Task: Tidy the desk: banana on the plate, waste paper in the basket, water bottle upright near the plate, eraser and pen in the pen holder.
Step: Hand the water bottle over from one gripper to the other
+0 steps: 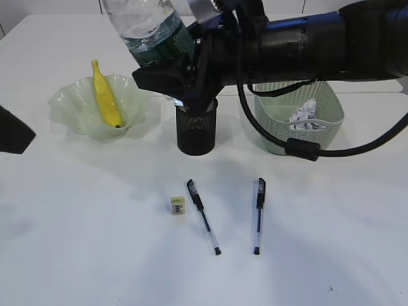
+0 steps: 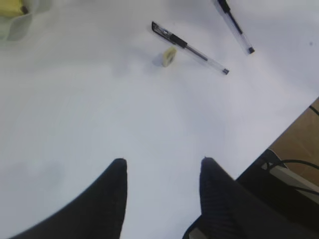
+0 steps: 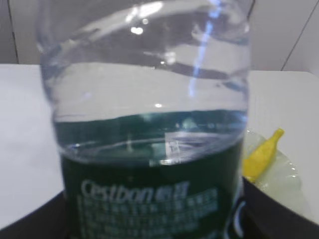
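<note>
Right gripper [image 1: 182, 73] is clamping one water bottle [image 1: 150, 29]; left gripper [image 2: 162, 172] is hanging open, empty. Two pens [image 1: 203, 215] [image 1: 258, 215] and one eraser [image 1: 178, 205] are lying on table [image 1: 95, 255].

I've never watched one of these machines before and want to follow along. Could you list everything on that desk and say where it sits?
banana: one, yellow, lying in the plate at back left
plate: one, pale green and wavy-edged, back left
water bottle: one, clear with a dark green label, held tilted in the air above the pen holder
pen holder: one, black mesh, back centre
basket: one, pale green, back right
waste paper: one, white, crumpled inside the basket
eraser: one, pale yellow, front centre, left of the pens
pens: two, clear with black caps, lying front centre
left fingers: two, black, apart, holding nothing
right arm: one, black, gripping the bottle
</note>
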Tool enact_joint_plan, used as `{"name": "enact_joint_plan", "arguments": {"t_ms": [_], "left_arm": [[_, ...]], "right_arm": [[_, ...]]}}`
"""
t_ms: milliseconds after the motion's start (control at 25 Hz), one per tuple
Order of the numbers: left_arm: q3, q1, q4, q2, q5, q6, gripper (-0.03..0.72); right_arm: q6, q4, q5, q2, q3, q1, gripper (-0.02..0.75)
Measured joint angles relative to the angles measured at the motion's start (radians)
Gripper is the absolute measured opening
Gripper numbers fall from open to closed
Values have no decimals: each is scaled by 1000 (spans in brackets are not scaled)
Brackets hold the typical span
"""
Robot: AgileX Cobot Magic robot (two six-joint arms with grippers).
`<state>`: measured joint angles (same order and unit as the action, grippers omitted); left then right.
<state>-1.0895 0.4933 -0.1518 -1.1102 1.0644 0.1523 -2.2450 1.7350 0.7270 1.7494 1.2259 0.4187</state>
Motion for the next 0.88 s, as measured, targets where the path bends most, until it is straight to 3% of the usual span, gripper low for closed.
{"name": "enact_joint_plan", "arguments": {"t_ms": [440, 680, 880], "left_arm": [[8, 0, 0, 0, -186, 0, 337], [170, 0, -7, 0, -597, 0, 337], [321, 4, -76, 0, -959, 0, 337]], "right_arm": [[144, -20, 129, 0, 0, -49, 417], [148, -26, 129, 0, 0, -51, 417], [148, -27, 130, 0, 0, -51, 417]]}}
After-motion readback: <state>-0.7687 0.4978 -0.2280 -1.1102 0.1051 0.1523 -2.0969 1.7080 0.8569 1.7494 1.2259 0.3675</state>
